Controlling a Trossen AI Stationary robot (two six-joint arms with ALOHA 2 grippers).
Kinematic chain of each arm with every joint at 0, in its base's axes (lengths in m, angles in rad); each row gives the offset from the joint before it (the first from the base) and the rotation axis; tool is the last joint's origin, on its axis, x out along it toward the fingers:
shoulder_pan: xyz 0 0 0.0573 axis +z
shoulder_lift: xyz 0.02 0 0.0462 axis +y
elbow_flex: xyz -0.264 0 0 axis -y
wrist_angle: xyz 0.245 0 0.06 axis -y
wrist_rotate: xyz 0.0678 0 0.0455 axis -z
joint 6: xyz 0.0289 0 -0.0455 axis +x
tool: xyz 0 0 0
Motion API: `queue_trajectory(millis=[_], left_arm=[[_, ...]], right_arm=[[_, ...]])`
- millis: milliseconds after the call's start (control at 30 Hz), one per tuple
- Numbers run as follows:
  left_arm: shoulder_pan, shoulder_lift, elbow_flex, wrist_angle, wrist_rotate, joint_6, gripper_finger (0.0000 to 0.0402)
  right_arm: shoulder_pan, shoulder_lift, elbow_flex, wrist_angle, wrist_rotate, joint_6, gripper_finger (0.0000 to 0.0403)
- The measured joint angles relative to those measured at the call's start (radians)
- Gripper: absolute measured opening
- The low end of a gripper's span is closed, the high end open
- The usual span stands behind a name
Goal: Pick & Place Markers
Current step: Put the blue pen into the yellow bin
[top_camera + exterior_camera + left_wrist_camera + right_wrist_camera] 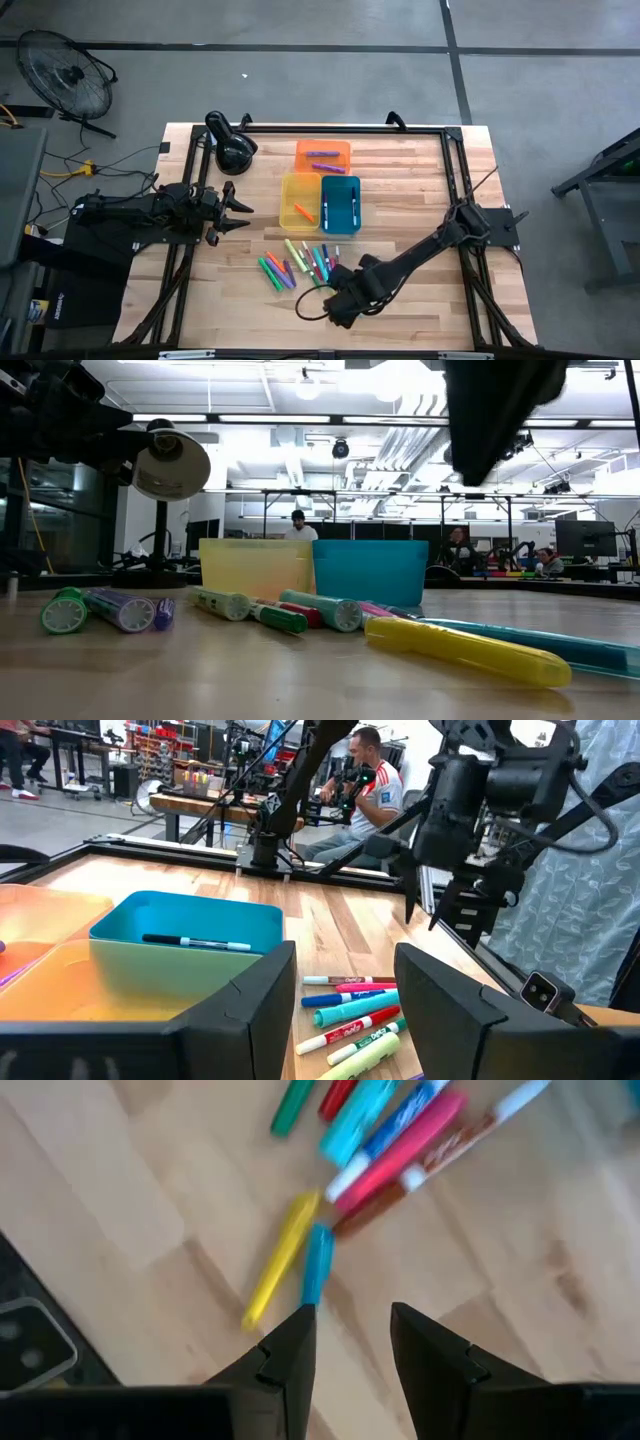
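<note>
Several markers (300, 263) in green, purple, blue, red, pink and yellow lie loose on the wooden table, near its front edge. My right gripper (338, 290) hangs open above the right end of the pile. In the right wrist view its fingers (350, 1330) stand over a yellow marker (280, 1262) and a blue marker (318, 1265) and touch neither. My left gripper (242, 215) waits open at the table's left, level with the trays, and looks across them (345, 1010). More markers lie in the orange tray (322, 155), the yellow tray (300, 200) and the blue tray (341, 203).
A black lamp (230, 145) stands at the far left of the table, behind the trays. A dark cable (308, 308) loops in the air beside my right gripper. A black frame (450, 160) runs around the table top. People sit in the room beyond (375, 785).
</note>
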Motion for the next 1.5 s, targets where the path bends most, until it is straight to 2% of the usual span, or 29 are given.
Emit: queue_trajectory(millis=[233, 433, 800, 1500], left_arm=[[0.000, 0.000, 0.000, 0.000, 0.000, 0.000, 0.0170], [0.000, 0.000, 0.000, 0.000, 0.000, 0.000, 0.0170], [0.000, 0.000, 0.000, 0.000, 0.000, 0.000, 0.0170], [0.000, 0.000, 0.000, 0.000, 0.000, 0.000, 0.0170]], right_arm=[[0.004, 0.002, -0.091, 0.140, -0.079, -0.071, 0.0165], [0.022, 0.001, -0.142, 0.204, -0.081, -0.082, 0.0197], [0.018, 0.001, -0.208, 0.276, -0.148, -0.131, 0.0196], [-0.003, 0.064, -0.212, 0.303, -0.145, -0.151, 0.0195]])
